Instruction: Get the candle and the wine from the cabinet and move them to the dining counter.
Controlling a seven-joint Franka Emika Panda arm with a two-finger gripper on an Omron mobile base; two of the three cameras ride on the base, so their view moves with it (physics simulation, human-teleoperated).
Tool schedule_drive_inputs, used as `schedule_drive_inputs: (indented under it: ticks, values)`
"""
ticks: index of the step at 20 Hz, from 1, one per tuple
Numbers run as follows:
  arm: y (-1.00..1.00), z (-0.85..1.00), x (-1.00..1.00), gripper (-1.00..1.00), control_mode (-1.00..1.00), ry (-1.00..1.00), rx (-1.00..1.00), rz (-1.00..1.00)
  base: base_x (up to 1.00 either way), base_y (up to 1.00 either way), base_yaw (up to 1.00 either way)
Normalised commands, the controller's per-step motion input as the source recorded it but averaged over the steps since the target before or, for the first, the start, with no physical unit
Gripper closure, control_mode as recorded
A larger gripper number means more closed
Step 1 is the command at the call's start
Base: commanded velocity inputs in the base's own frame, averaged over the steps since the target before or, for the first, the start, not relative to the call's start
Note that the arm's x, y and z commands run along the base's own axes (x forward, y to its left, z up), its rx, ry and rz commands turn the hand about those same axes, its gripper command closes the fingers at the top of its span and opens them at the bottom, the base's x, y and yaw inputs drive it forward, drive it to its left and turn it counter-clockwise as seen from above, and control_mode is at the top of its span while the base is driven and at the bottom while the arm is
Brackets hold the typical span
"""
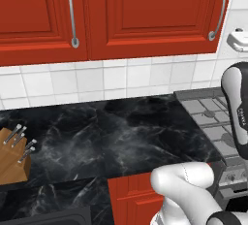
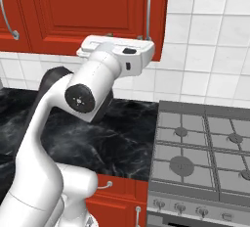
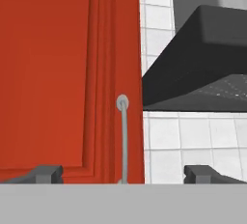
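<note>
A white robot arm raises its hand to the lower right corner of the cabinet [image 1: 145, 15], a red wooden wall unit with raised-panel doors, all of them closed. In the hand view the gripper [image 3: 125, 172] points up along the right-hand door, its two dark fingertips [image 3: 46, 174] set wide apart with nothing between them; the door's long curved silver handle [image 3: 123, 141] rises in the gap between the tips, touched by neither. To the right of the door in that view sit white wall tiles [image 3: 164, 141] and the dark underside of a range hood [image 3: 202, 68].

From the right base view, the hand's white body overlaps the cabinet's bottom edge, near the foot of that same handle. Below stretches a black marble worktop [image 1: 121, 136] with white veining, backed by a white-tile backsplash. A grey gas hob [image 2: 205, 147] adjoins the worktop on the right, and a wooden knife block [image 1: 12, 158] stands at its far left in the left base view. Behind the closed doors, neither candle nor wine can be seen.
</note>
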Motion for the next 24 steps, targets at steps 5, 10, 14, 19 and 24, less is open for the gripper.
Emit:
schedule_drive_inputs:
  ticks: [5,10,14,19,24]
  values:
    - [0.00,0.00,0.43,-1.00,-1.00,0.00,0.00,0.08,0.00,0.00,0.00]
    - [0.00,0.00,0.60,-1.00,-1.00,0.01,0.00,0.10,0.00,0.00,0.00]
    - [-0.13,0.00,0.54,-1.00,-1.00,0.00,0.03,0.07,0.00,0.00,0.00]
    - [-0.28,0.00,0.47,-1.00,-1.00,0.00,0.03,0.01,0.00,0.00,0.00]
    - [-0.26,0.00,0.42,-1.00,-1.00,0.00,0.01,0.00,0.00,0.00,0.00]
